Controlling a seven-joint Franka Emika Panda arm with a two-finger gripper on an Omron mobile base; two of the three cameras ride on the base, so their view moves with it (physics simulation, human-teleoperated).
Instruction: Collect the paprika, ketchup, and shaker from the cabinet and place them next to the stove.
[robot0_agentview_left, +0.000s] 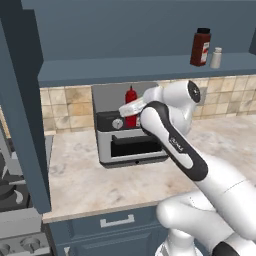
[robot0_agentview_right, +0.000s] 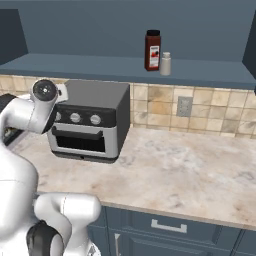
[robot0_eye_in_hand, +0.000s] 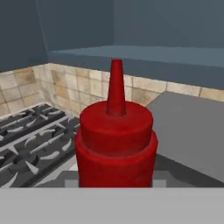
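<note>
Free room and obstacles
The counter (robot0_agentview_right: 180, 170) right of the toaster oven (robot0_agentview_right: 92, 122) is left open (paprika (robot0_agentview_right: 152, 50) and shaker (robot0_agentview_right: 165, 63) occupy the cabinet (robot0_agentview_right: 100, 65) shelf).

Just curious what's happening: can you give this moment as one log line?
gripper: shut on slim red ketchup bottle | brown paprika jar, pale shaker: on cabinet shelf

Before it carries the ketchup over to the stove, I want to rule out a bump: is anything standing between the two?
Nothing visible does. The ketchup is held up in the gripper, in front of the toaster oven. The stove lies to one side of it in the hand view.
</note>
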